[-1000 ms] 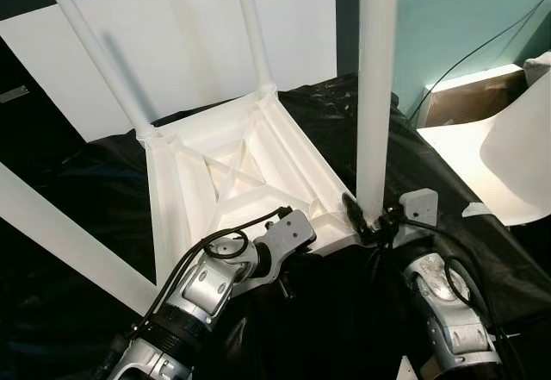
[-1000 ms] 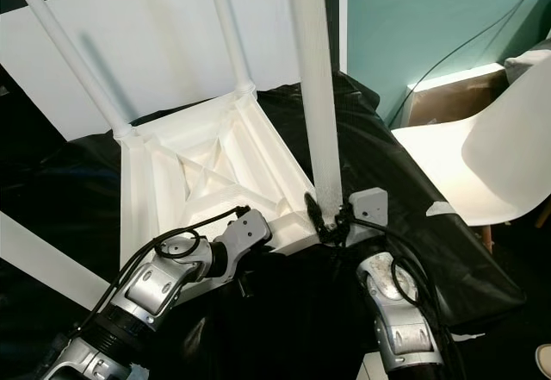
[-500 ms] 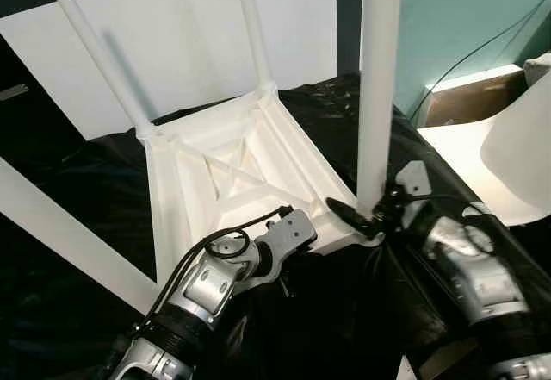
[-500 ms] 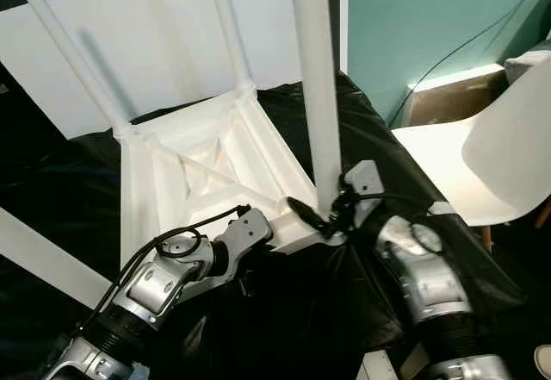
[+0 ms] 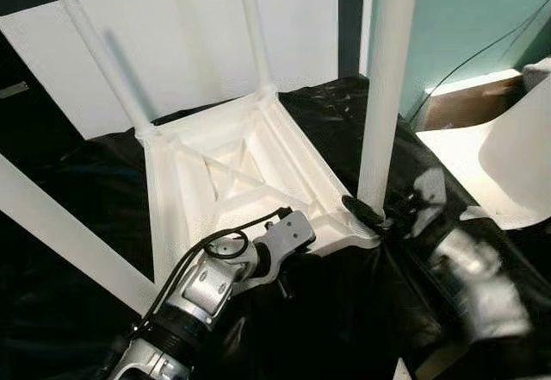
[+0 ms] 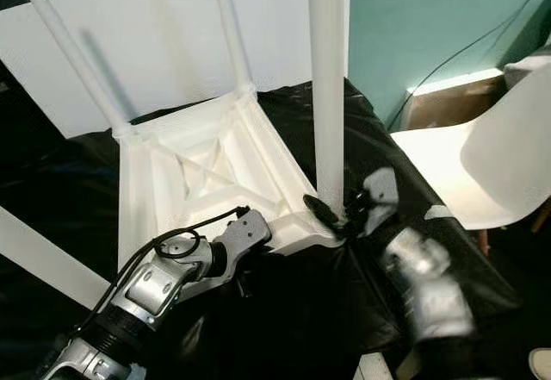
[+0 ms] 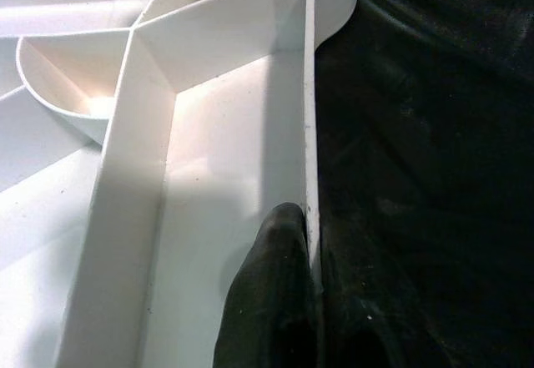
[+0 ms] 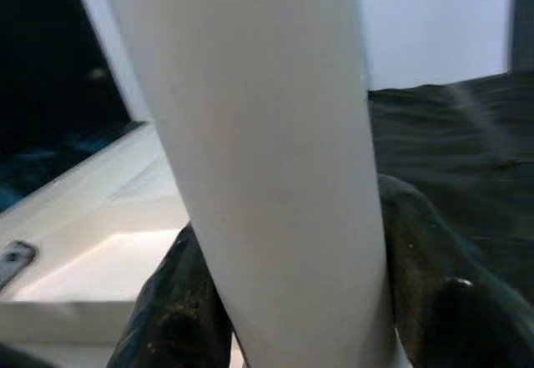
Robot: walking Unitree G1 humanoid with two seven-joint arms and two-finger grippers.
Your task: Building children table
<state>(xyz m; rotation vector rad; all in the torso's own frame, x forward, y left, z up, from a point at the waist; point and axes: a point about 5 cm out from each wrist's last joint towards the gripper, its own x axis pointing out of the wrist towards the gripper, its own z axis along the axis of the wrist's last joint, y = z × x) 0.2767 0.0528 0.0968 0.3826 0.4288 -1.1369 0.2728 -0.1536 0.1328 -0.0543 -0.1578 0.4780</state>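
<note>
Black cloth (image 5: 77, 182), upturned table (image 5: 232, 173), right arm blurred, fingers (image 8: 417, 251) gripping leg (image 5: 383, 96)

Head pair: from above, facing forward and down at the upturned white table (image 5: 250, 182) on black sheeting (image 5: 77, 190); both eyes share one scene, slightly offset sideways.
Left wrist: very near, sighting along the left gripper (image 7: 310, 301), whose fingers (image 7: 267, 293) straddle the table's edge wall.
Right wrist: very near, sighting along the right gripper (image 8: 292, 301), with the white leg (image 8: 267, 159) between its fingers (image 8: 425, 276).
Shared: the leg's base and table corner appear in head and right wrist views.
</note>
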